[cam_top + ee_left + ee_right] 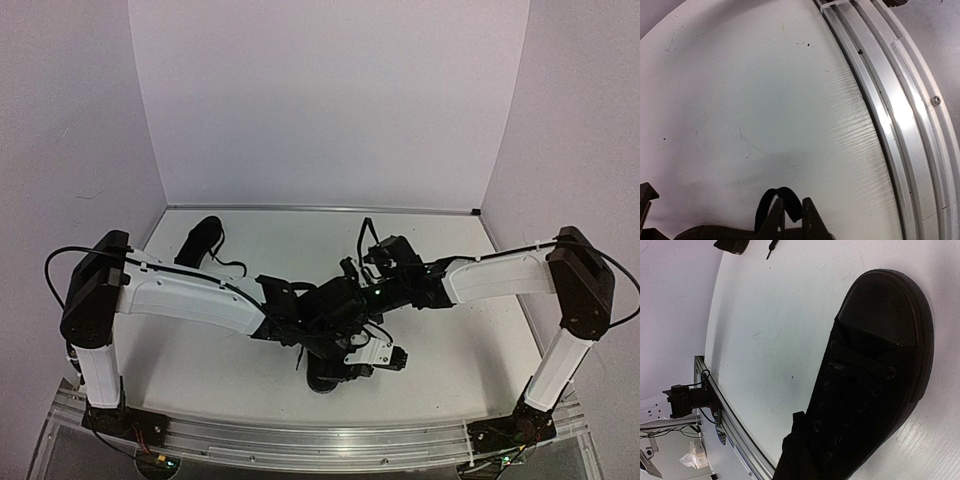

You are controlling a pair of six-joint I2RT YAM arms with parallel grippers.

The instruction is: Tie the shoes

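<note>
One black shoe (875,370) lies on the white table under both grippers, toe cap up in the right wrist view. In the top view only its rounded end (325,380) shows. My left gripper (792,206) is shut on a loop of black lace (786,196), pinched between its fingertips (771,220) just above the table. My right gripper (800,435) sits against the shoe's eyelet side. Its dark finger merges with the shoe, so its jaws are unclear. Both grippers meet mid-table, left (335,355) and right (335,305). The second black shoe (200,240) lies at the back left.
The aluminium rail (900,125) along the table's near edge runs close to the left gripper. The second shoe (732,245) and a loose lace end (771,247) show far off in the right wrist view. White walls enclose the table.
</note>
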